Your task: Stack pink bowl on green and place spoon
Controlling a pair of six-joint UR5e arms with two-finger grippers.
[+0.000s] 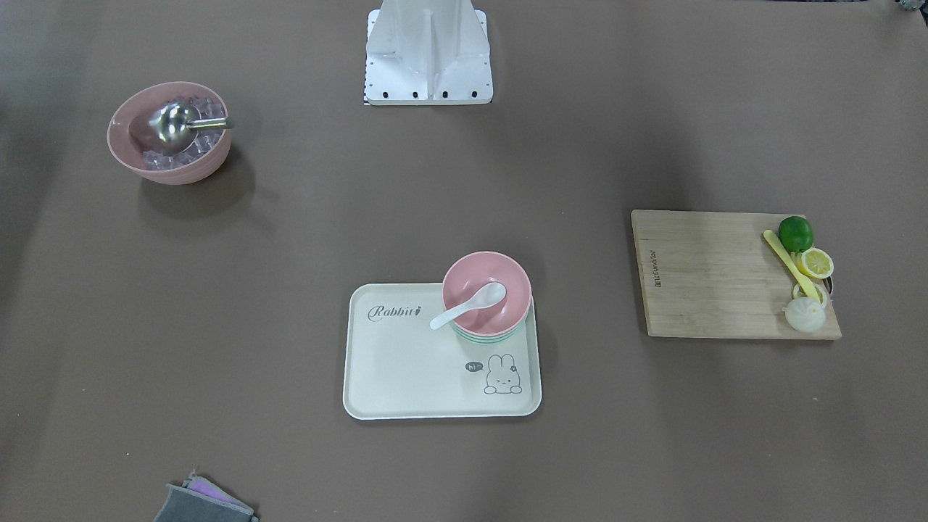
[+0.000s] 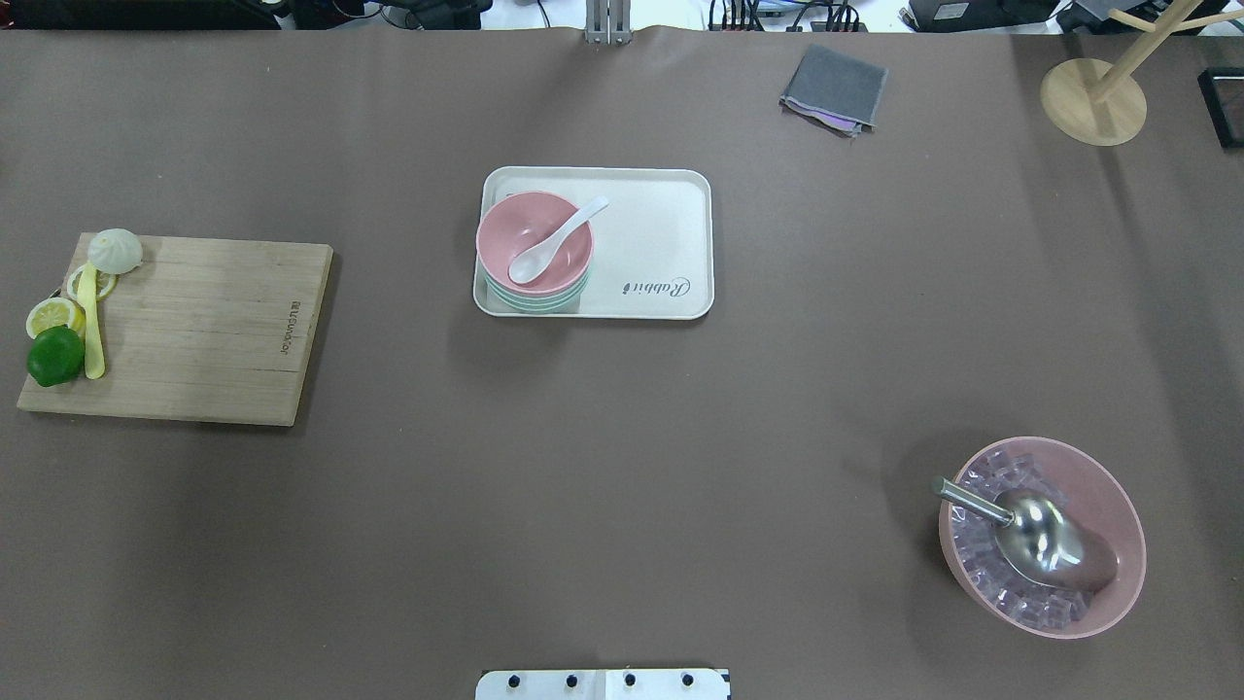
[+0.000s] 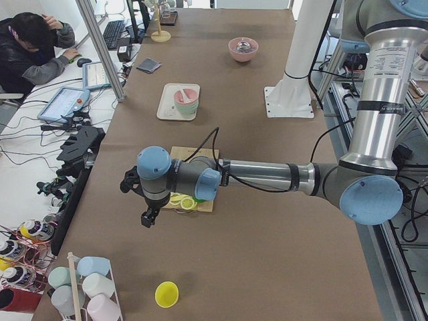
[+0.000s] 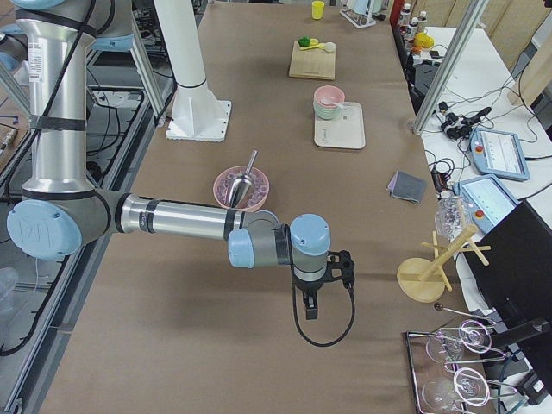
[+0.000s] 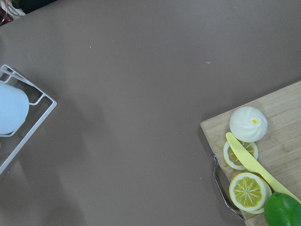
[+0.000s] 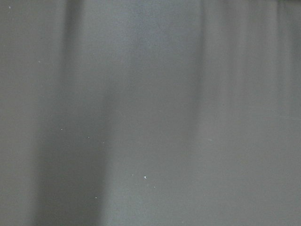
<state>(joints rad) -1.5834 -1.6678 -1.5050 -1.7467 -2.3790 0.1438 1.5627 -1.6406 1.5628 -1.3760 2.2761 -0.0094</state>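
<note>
A pink bowl (image 1: 486,290) sits stacked on a green bowl (image 1: 484,336) on a cream rabbit tray (image 1: 406,370) at mid-table. A white spoon (image 1: 470,304) lies in the pink bowl with its handle over the rim. The same stack (image 2: 535,243) shows in the overhead view. My left gripper (image 3: 148,217) shows only in the exterior left view, far from the tray and past the cutting board. My right gripper (image 4: 311,309) shows only in the exterior right view, past the ice bowl. I cannot tell whether either is open or shut.
A wooden cutting board (image 2: 194,331) holds a lime (image 2: 55,356), lemon slices, a yellow knife and a white bun. A large pink bowl (image 2: 1118,515) holds ice cubes and a metal scoop. A grey cloth (image 2: 834,87) and a wooden stand (image 2: 1092,102) lie at the far side.
</note>
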